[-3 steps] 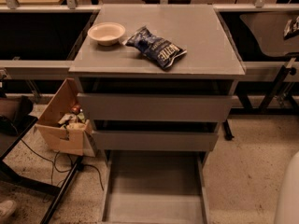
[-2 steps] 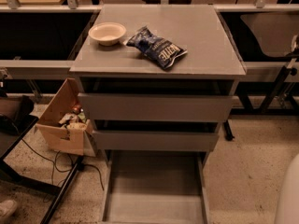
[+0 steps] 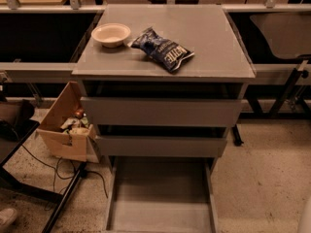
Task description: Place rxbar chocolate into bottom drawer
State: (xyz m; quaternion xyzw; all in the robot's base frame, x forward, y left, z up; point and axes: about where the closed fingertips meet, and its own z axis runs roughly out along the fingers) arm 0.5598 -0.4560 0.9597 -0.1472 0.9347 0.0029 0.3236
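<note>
We look down on a grey cabinet top [image 3: 209, 47] carrying a pale bowl [image 3: 111, 34] at its left rear, with a crinkled dark blue chip bag [image 3: 163, 50] just beside it. An open cardboard box [image 3: 63, 130] sits on the speckled floor [image 3: 262, 169]. The gripper is outside our view.

Pincer: outside the camera view, nothing of it showing.
Pale sliver [image 3: 307, 222]: at the bottom right edge, possibly part of the robot's arm; too little visible to tell pose.
</note>
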